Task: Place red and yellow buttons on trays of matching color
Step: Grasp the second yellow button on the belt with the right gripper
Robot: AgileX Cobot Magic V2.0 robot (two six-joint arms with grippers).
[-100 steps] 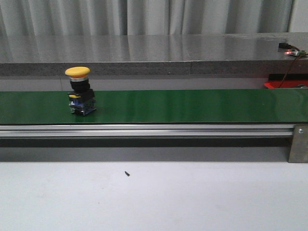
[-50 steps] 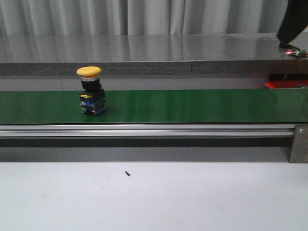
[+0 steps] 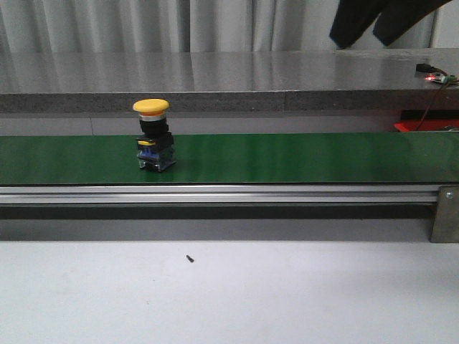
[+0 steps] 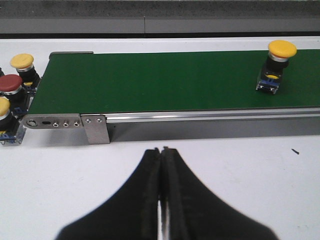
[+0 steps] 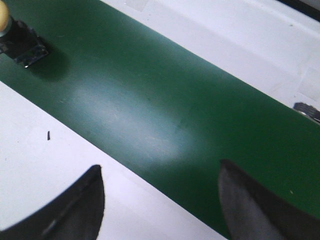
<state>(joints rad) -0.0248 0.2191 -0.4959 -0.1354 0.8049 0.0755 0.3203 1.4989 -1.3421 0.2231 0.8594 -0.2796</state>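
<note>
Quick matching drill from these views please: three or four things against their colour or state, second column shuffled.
Things:
1. button on the belt
2. conveyor belt
3. left end effector
4. right end effector

States:
A. green
B. fingers spread wide
C. yellow cap
D. fingers pressed together, holding nothing

Pairs: 1-C, 2-A, 3-D, 4-B

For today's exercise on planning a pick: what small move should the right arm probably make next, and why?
Probably lower the open right gripper toward the green belt and wait above it. The yellow button stands upright on the belt, untouched, to that gripper's left, while the left gripper is shut and off the belt.
</note>
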